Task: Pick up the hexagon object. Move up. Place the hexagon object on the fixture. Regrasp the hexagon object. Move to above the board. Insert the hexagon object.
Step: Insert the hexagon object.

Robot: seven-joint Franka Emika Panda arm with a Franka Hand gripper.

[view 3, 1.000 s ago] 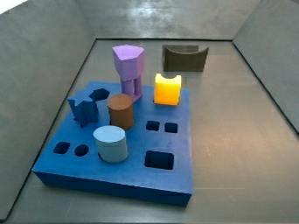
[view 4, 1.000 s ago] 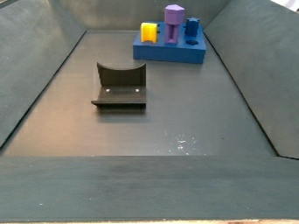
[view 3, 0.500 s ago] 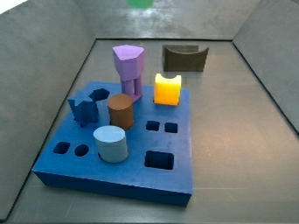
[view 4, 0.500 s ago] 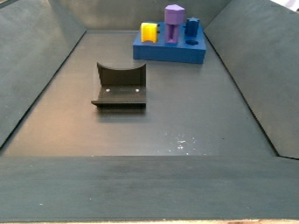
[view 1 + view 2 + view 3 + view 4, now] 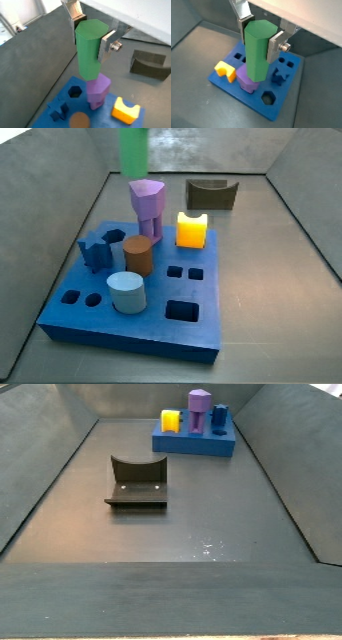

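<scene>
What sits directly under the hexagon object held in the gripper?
In both wrist views the gripper holds the hexagon object above the board. The purple prism shows just below; the prism's top is bare, only partly hidden from view.

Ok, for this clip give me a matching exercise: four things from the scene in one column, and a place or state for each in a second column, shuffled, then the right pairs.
Things:
1. hexagon object
2. fixture
3. purple prism
4. yellow block

Places or states:
A. standing in the blue board, beside the purple prism
B. on the floor, apart from the board, nothing in its notch
C. held between the fingers of the gripper, above the board
D. upright in the board, right below the held piece in both wrist views

Pairs: 1-C, 2-B, 3-D, 4-A
</scene>
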